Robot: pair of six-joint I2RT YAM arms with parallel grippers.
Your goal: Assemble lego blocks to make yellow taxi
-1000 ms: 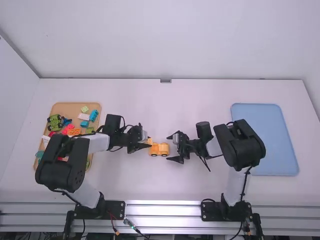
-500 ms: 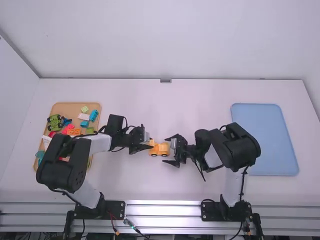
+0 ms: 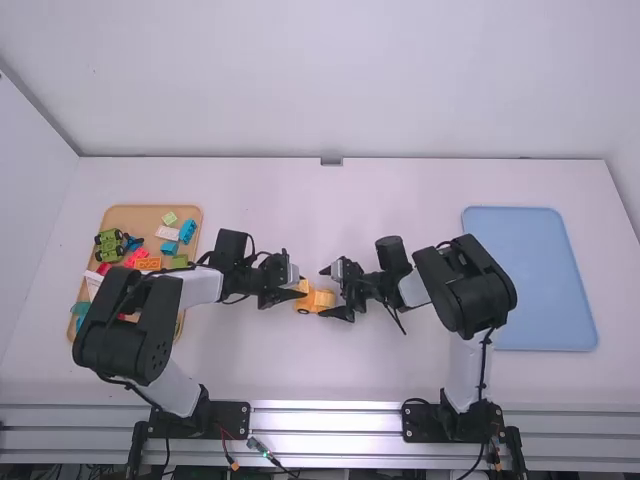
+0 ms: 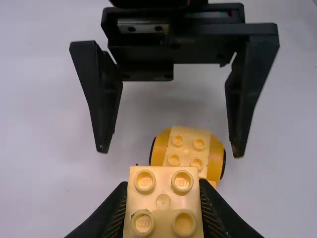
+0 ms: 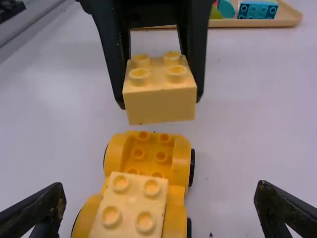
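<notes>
My left arm bent, base nearer me and left of yellow car; forearm stretched toward car from its left; left gripper just above car's left end, fingers closed on yellow block

My right arm bent too, base nearer me and right of car; wrist angled in from car's right; right gripper wide open, one finger either side of car, apart from it
</notes>
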